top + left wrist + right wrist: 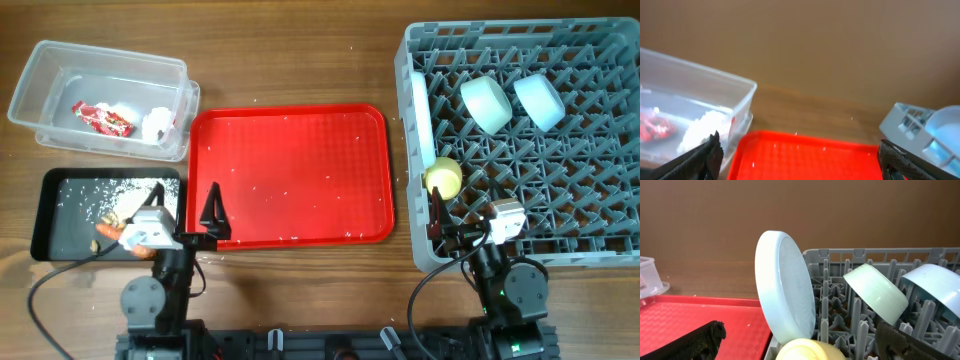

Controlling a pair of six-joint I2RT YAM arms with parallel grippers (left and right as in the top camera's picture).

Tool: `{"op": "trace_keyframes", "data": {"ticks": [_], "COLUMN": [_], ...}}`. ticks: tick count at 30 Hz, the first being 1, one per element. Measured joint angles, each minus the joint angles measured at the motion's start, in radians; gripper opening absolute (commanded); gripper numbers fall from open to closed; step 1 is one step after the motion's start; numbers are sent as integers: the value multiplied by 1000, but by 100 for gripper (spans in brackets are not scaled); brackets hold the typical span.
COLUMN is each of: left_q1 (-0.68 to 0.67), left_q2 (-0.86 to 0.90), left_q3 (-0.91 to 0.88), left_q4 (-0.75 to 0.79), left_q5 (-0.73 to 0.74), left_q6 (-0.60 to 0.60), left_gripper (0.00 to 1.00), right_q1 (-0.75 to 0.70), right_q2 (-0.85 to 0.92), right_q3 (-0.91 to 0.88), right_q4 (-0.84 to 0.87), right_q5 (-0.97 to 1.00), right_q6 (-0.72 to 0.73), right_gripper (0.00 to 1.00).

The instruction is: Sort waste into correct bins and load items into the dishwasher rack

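Note:
The clear tub (60,70) holds the red-and-white wrapper (103,118) and the white tissue (158,122); both also show in the left wrist view, wrapper (655,129) and tissue (702,127). The black tray (50,215) holds beige crumbs (122,200) and the orange carrot (108,231), partly under my left wrist. The grey rack (590,200) holds the green bowl (486,103), blue bowl (539,101), blue plate (420,110) on edge and yellow-green cup (444,178). My left gripper (213,215) is open and empty over the red tray's front-left corner. My right gripper (437,218) is open and empty at the rack's front-left corner. The spoon is not in view.
The flat red serving tray (300,170) lies between the bins and the rack, with a few small specks on it. In the right wrist view the plate (785,290), cup (807,351) and green bowl (875,292) stand close ahead of the fingers.

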Motion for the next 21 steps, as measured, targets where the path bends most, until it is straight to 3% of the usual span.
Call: {"op": "trace_keyframes", "data": {"ticks": [21], "left_q1": [-21], "left_q2": [-10], "left_q3": [-44], "left_q4": [-45], "left_q5": [13], "left_q6": [0], "left_gripper": [100], "right_q1": [0], "right_q2": [0], "right_q3": [0], "right_q4": [0], "right_q5": [0], "right_q6": [0], "right_gripper": [100]}}
